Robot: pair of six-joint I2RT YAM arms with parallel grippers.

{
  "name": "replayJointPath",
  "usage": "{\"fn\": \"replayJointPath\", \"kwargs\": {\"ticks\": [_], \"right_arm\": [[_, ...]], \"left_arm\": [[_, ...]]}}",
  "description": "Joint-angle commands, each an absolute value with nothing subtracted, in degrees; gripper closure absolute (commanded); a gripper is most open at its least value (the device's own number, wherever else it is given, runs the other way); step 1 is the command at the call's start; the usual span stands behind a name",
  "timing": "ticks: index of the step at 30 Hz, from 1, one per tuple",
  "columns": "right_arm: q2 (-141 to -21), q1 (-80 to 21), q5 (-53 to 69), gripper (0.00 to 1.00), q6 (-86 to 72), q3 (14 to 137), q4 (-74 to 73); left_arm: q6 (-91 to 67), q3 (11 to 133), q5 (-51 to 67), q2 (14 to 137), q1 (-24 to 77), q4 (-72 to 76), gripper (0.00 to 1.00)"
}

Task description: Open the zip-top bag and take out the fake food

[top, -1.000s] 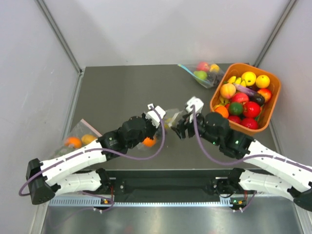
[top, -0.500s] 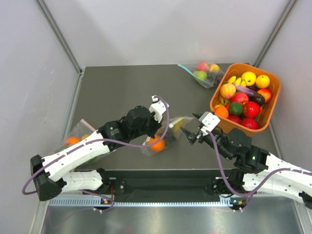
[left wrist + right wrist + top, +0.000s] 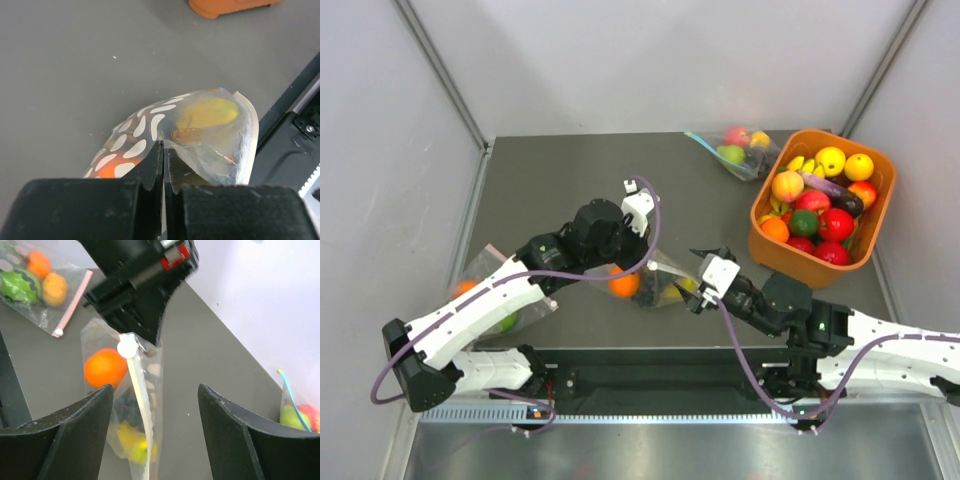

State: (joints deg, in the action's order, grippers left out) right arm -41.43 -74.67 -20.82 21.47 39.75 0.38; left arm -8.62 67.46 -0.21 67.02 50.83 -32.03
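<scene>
The zip-top bag [image 3: 655, 285] is clear with white polka dots and hangs from my left gripper [image 3: 628, 258], which is shut on its top edge. In the left wrist view the gripper [image 3: 163, 150] pinches the bag [image 3: 150, 125]. Inside it lies fake food: an orange ball [image 3: 623, 283], a yellow banana [image 3: 207, 112] and a dark bunch of grapes. My right gripper [image 3: 693, 280] stands open at the bag's right end. In the right wrist view the gripper [image 3: 155, 390] frames the bag's white zip strip [image 3: 140, 400], touching nothing.
An orange bin [image 3: 878, 215] full of toy fruit stands at the right. A clear bag with a blue strip [image 3: 732, 150] lies behind it. A clear bag with a pink edge [image 3: 485, 285] lies at the left. The table's near edge runs close below the bag.
My left gripper has held the bag nearly in place, and it hangs stretched out. My right gripper has risen a little and moved back toward the near edge and swung to face the bag's end, staying open.
</scene>
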Motion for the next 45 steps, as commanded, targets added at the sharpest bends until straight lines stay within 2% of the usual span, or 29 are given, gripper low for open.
{"fn": "replayJointPath", "kwargs": {"ticks": [1, 11, 15, 22, 32, 39, 45], "right_arm": [[-42.1, -78.0, -24.3, 0.32, 24.1, 39.8, 5.2], [-50.1, -87.7, -38.6, 0.37, 31.5, 38.0, 15.9], [-51.4, -88.2, -44.9, 0.40, 36.5, 36.3, 24.0], [-53.1, -88.4, -47.5, 0.49, 42.2, 33.7, 32.9], [-53.2, -86.8, -43.6, 0.59, 40.6, 34.9, 29.0], [-51.7, -83.4, -37.2, 0.62, 37.7, 35.3, 24.7], [-50.3, -80.2, -31.8, 0.78, 36.4, 35.1, 22.9]], "left_arm": [[-9.8, 70.1, 3.3, 66.4, 50.4, -31.5, 1.00], [-10.8, 71.8, 6.1, 66.7, 50.3, -31.7, 1.00], [-10.9, 72.0, 6.9, 66.1, 50.3, -32.1, 1.00], [-11.1, 71.2, 8.3, 64.8, 50.3, -32.3, 1.00], [-10.1, 70.4, 11.8, 63.8, 50.3, -32.9, 1.00], [-8.7, 69.9, 14.1, 63.6, 50.3, -34.5, 1.00], [-8.3, 69.7, 15.6, 63.4, 50.3, -35.1, 1.00]]}}
